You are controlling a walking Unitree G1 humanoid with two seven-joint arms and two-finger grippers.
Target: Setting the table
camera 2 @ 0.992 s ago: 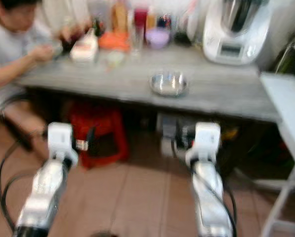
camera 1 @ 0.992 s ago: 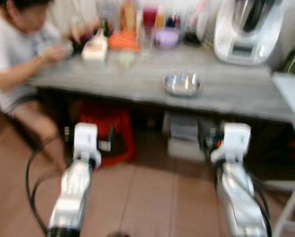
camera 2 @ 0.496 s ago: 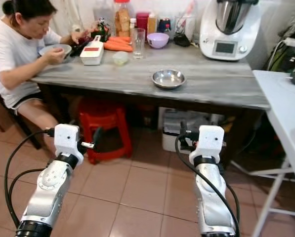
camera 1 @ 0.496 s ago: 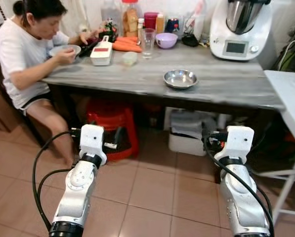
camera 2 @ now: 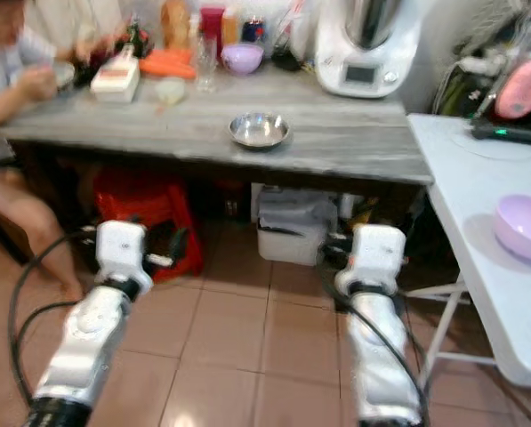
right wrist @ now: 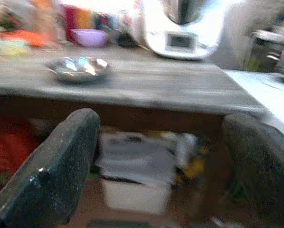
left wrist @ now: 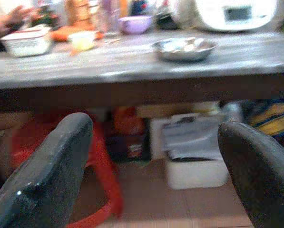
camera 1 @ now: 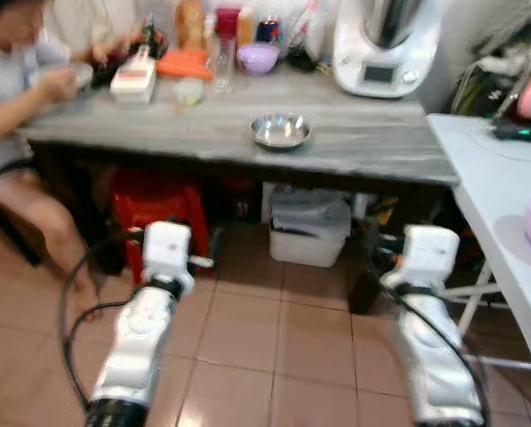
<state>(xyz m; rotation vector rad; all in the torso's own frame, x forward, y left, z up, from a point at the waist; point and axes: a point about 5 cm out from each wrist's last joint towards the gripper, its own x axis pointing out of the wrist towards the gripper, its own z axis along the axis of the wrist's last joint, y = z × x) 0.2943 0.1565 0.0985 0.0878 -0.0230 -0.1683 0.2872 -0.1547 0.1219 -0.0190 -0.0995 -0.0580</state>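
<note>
On the grey table [camera 2: 354,151], a white box [camera 2: 116,80] lies left of the steel bowl [camera 2: 259,130], which looks empty; a lilac bowl [camera 2: 526,227] sits behind it. Left gripper [left wrist: 156,161] and right gripper [right wrist: 165,166] hang below, fingers spread

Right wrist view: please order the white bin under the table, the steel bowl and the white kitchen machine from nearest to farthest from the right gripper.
1. White bin, under the table, nearest.
2. Steel bowl, on the tabletop.
3. White kitchen machine, at the back, farthest.
</note>
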